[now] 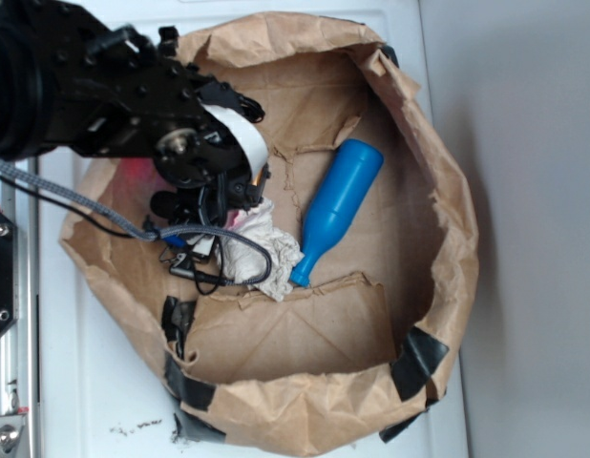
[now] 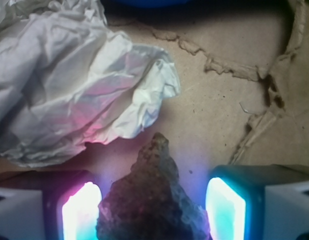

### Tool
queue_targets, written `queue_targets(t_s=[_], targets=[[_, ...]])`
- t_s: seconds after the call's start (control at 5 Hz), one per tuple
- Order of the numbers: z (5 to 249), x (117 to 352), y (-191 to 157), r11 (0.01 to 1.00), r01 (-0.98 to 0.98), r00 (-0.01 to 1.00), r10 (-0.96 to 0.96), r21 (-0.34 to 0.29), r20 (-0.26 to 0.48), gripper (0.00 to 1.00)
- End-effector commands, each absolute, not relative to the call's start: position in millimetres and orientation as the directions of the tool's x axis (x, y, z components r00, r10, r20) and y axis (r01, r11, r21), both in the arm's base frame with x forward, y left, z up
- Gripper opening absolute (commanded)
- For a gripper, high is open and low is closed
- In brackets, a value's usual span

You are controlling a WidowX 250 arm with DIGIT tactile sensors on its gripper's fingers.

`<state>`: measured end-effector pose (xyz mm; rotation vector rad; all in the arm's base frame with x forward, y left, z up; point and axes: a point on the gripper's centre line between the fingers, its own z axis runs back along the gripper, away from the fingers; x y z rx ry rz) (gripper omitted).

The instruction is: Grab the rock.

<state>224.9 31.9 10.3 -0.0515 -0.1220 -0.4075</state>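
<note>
The rock point(image 2: 154, 195), dark, rough and pointed, lies on brown paper at the bottom of the wrist view. My gripper point(image 2: 153, 212) is open and straddles it. The left pad point(image 2: 82, 212) sits almost against the rock's side, and so does the right pad point(image 2: 224, 210). Seen from the exterior view, the black gripper point(image 1: 211, 221) hangs low over the left part of the paper nest and hides the rock.
A crumpled white paper wad point(image 2: 69, 85) point(image 1: 262, 253) lies just beyond the rock. A blue plastic bottle point(image 1: 335, 205) rests diagonally to the right. Raised brown paper walls point(image 1: 448, 219) patched with black tape point(image 1: 419, 358) ring the area. Torn paper edges point(image 2: 234, 70) cross the floor.
</note>
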Motion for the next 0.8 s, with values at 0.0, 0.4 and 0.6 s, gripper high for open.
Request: queue_targets(t_s=[0.0, 0.4, 0.6], targets=[[37, 226, 39, 0.91, 0.412, 0.893, -0.394, -0.044, 0.216, 0.0], [126, 259, 76, 0.925, 0.359, 0.895, -0.303, -0.127, 0.329, 0.0], [133, 270, 82, 0.933, 0.343, 0.899, -0.294, -0.105, 0.324, 0.0]])
